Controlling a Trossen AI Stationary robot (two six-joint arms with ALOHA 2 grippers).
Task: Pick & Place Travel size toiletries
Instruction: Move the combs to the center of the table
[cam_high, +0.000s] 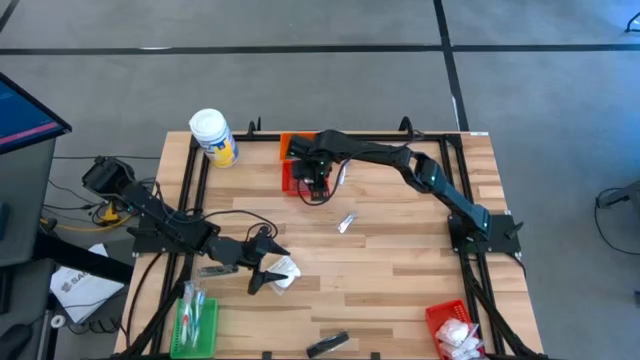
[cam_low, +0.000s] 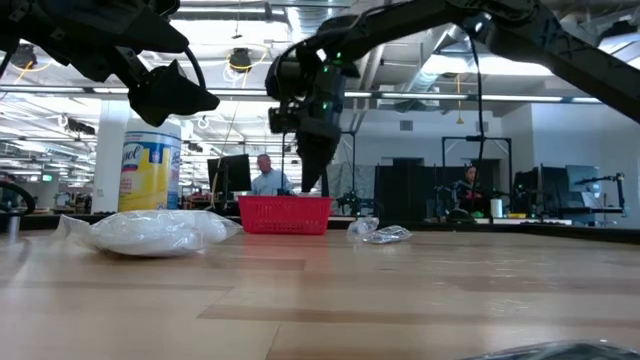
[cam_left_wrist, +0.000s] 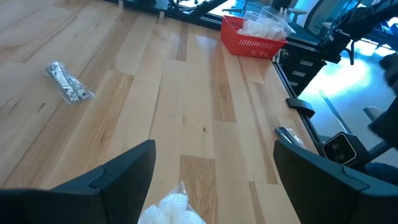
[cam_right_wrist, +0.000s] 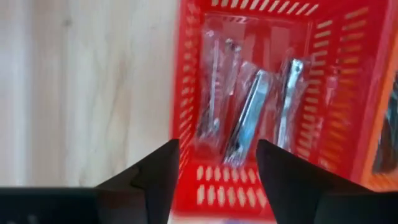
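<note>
Smooth grey floor is spreading around the wooden table (cam_high: 400, 260), crossed by dark lines. Beyond the table, strip lights (cam_low: 480, 60) are glowing under an open ceiling, and people are sitting at desks with monitors (cam_low: 235, 172).

Table (cam_high: 400, 260): light wood planks, smooth, slight sheen. Red basket (cam_right_wrist: 199, 124): perforated plastic, glossy. Small tools inside it: shiny silver metal in clear crinkly wrap. White packet (cam_low: 155, 232): soft, translucent plastic. Gripper fingers (cam_left_wrist: 118, 180): matt black.
</note>
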